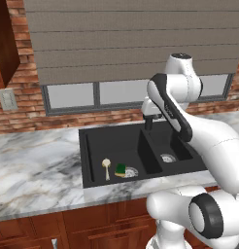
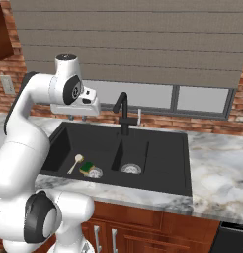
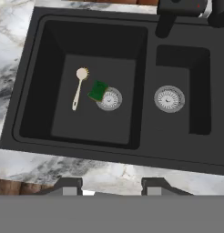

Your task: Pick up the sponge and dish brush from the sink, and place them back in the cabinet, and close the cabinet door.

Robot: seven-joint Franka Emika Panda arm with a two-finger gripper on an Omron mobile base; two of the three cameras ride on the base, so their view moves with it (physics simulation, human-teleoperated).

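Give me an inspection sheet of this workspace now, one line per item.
Surface: marble counter around a black double sink.
Job's things: brush and sponge, green side up, lie in the larger basin; sponge beside the drain, slightly overlapping its edge. Cabinet corner at upper left; whether its door is open or closed cannot be told.
Clutter: nothing seen.
Gripper: gripper open, above the sink, holding nothing.
Cables: nothing seen.
Surroundings: brick wall, window with blind, faucet, wall outlet, lower drawers.
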